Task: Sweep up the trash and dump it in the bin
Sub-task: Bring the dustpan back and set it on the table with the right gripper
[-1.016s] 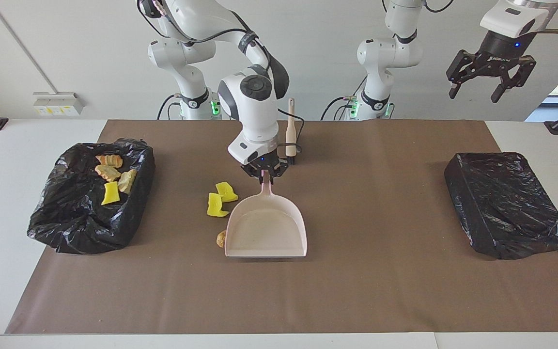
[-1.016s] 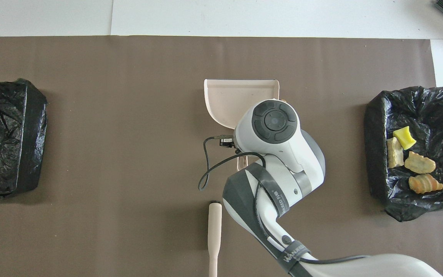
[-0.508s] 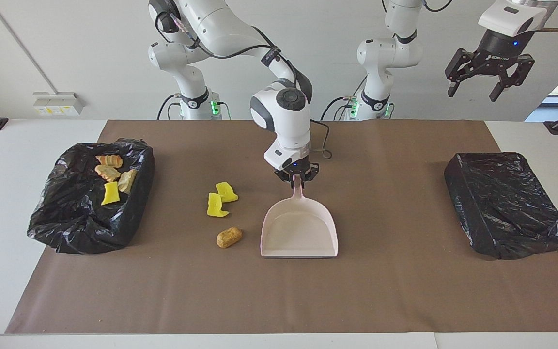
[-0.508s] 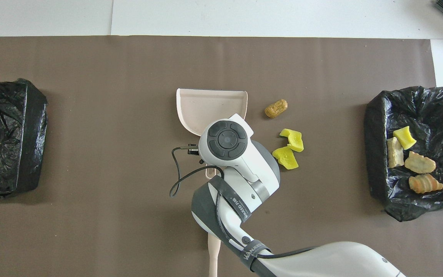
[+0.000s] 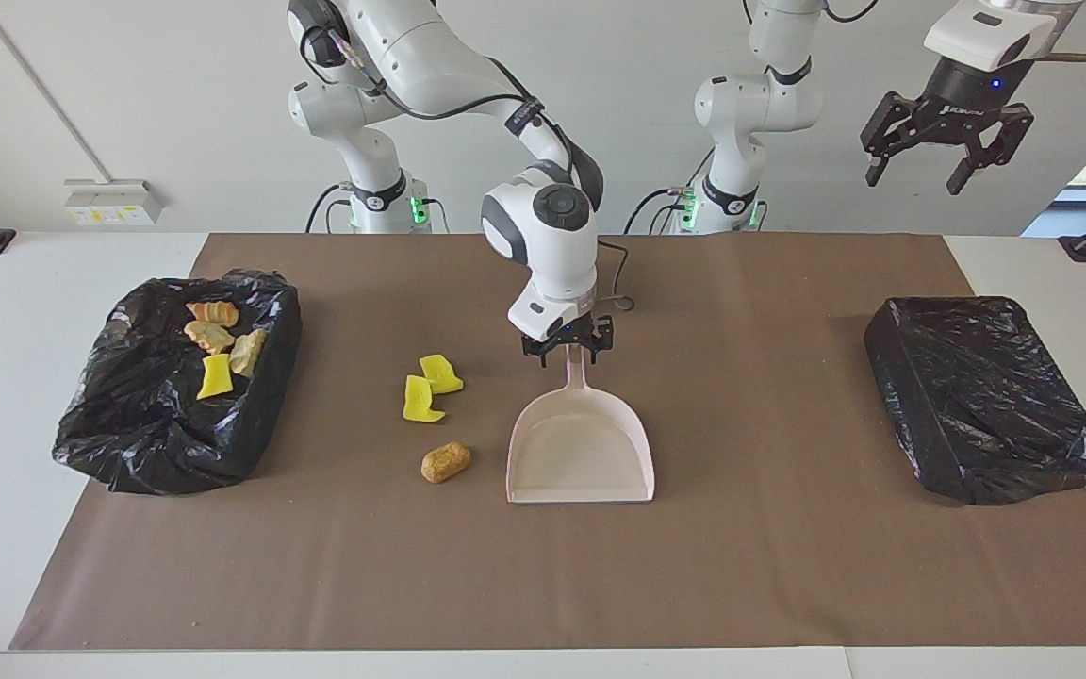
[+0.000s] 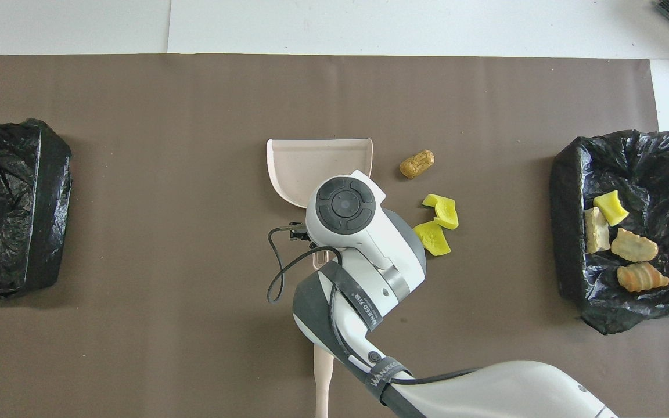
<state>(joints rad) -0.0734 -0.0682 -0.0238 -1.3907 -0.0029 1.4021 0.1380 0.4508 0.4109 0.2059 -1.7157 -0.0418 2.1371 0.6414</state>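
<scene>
The right arm reached out from its base over the middle of the bench, elbow raised, wrist bent straight down. The right gripper [image 5: 568, 350] hung low there, its fingers [image 5: 544, 355] spread apart. The left arm waited, folded upward, with the left gripper [image 5: 914, 176] high above its own end of the bench, fingers [image 5: 871, 173] wide open and pointing down.

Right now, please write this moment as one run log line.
right gripper: open over pink plastic dustpan handle | left gripper: open, waiting raised | black-lined bin: four lumps | mat: three lumps
</scene>
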